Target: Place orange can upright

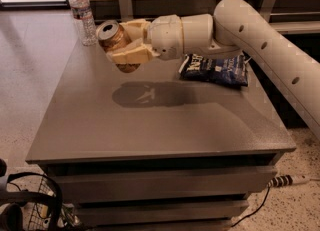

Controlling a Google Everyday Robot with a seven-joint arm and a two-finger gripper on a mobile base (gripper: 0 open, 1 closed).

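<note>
The orange can (114, 39) is held in my gripper (125, 42), tilted with its silver pull-tab top facing up and to the left. The cream fingers (131, 54) are shut around its body, one above and one below. The can hangs above the back left part of the grey table (150, 125), clear of the surface, with its shadow on the table below and a little to the right. My white arm reaches in from the upper right.
A clear plastic water bottle (82, 12) stands at the table's back left corner, close to the can's left. A dark blue chip bag (215, 69) lies at the back right under the arm. A wooden wall runs behind. A wire basket (30, 205) sits on the floor at lower left.
</note>
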